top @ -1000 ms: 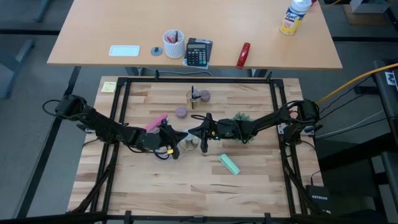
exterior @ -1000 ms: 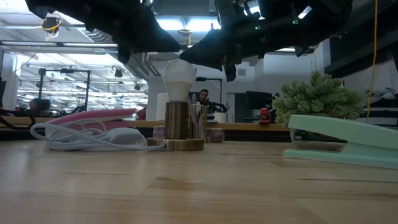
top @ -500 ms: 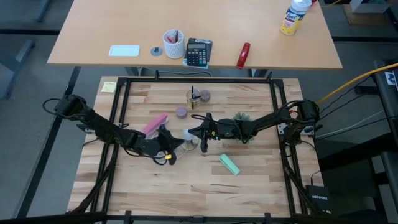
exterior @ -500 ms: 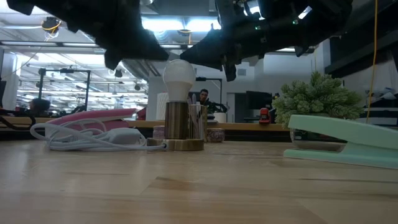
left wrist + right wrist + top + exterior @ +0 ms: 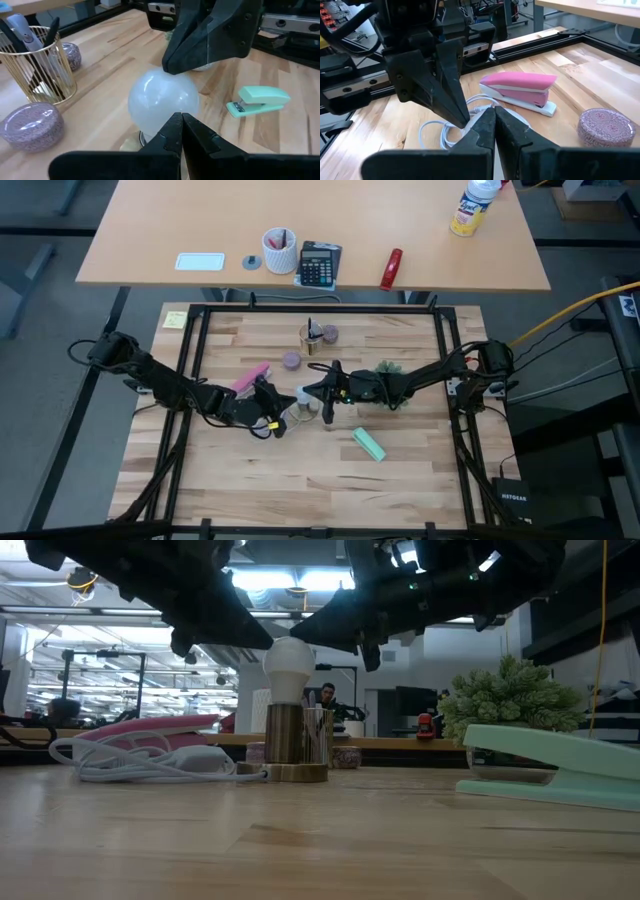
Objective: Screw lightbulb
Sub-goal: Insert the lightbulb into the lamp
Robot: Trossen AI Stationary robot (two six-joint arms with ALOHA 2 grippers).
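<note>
The bulb (image 5: 289, 659) is flanked by both grippers. The left gripper (image 5: 181, 122) and right gripper (image 5: 494, 116) are closed, fingertips together, with nothing held.

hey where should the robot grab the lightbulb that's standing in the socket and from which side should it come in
Grip the lightbulb on its frosted round globe, the only part standing clear above the brass socket. Come from above, fingers either side of its widest part, since it stands upright and needs twisting about its vertical axis. The left pincer and right pincer both sit shut beside the globe, so the gripping one would likely have to open first.
</note>
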